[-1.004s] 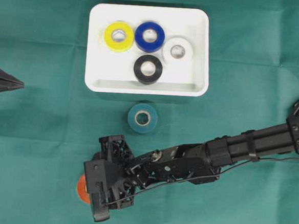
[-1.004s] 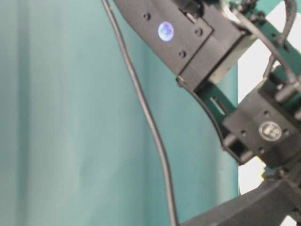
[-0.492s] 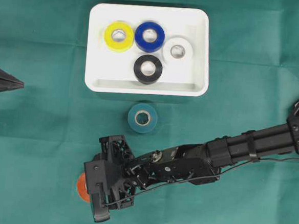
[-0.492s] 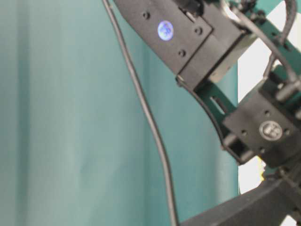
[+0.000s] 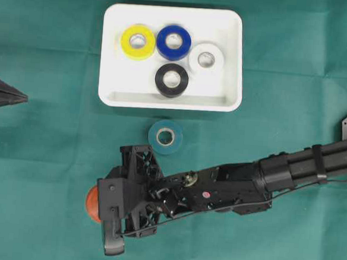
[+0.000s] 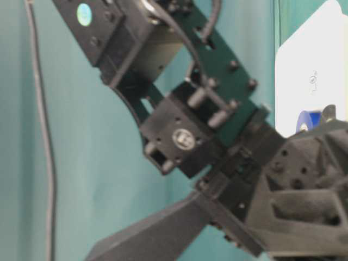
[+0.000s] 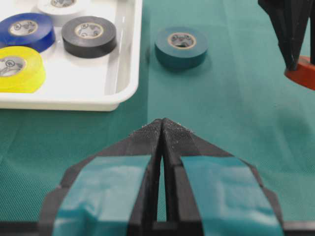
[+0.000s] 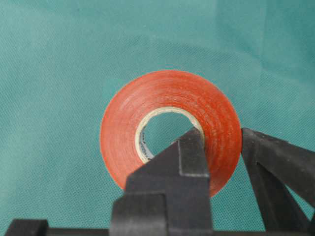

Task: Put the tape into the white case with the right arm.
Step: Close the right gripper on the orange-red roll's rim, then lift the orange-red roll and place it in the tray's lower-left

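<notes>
Though most of the red tape (image 5: 91, 203) hides under the right hand (image 5: 105, 211) in the overhead view, it sits near the front left of the surface (image 5: 40, 156), with the case (image 5: 235, 63) well off toward the back edge; the carry must go back and a little right, past the teal tape (image 5: 165, 136) lying just in front of the case's front rim. The left hand (image 5: 12, 97) idles at the left edge, so the right arm (image 5: 302, 167) is the nearer.

At table level the black wrist fills the frame; a round maker's emblem on it is too blurred to read.

From the left wrist, the left hand's fingers (image 7: 118, 196) are pressed together on nothing.

From the right wrist, the right hand is clamped on the red tape's wall, one finger (image 8: 187, 157) through the core, the other outside. Faint print inside the core is unreadable.
</notes>
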Controlling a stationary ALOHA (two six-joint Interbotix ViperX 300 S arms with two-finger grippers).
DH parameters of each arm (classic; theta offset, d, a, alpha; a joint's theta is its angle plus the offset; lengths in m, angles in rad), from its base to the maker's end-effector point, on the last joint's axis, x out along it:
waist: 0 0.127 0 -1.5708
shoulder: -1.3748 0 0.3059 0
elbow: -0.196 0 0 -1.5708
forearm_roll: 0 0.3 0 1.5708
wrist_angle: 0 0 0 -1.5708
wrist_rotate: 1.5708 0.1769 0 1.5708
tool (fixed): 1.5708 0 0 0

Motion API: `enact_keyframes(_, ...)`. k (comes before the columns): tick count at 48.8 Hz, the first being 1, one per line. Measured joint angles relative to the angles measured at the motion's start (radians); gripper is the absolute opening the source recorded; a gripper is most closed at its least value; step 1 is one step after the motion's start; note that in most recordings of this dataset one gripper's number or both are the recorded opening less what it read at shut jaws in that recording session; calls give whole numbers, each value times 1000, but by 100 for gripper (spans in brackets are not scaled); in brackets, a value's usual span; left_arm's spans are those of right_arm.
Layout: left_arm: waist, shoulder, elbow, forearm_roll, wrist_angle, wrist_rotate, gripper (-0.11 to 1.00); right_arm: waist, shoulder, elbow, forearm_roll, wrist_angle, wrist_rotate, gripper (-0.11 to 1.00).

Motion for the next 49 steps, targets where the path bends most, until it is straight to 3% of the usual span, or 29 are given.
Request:
enact_keyframes(22, 0, 0, 0, 0, 0, 0, 0, -37, -5, 0, 2, 55, 0, 1)
enact_keyframes(31, -2, 0, 0, 0, 0, 0, 0, -112, -34, 2, 2, 110, -2, 1)
enact_keyframes(49, -2, 0, 0, -2, 0, 0, 0, -308, -69, 54, -2, 103, -11, 1)
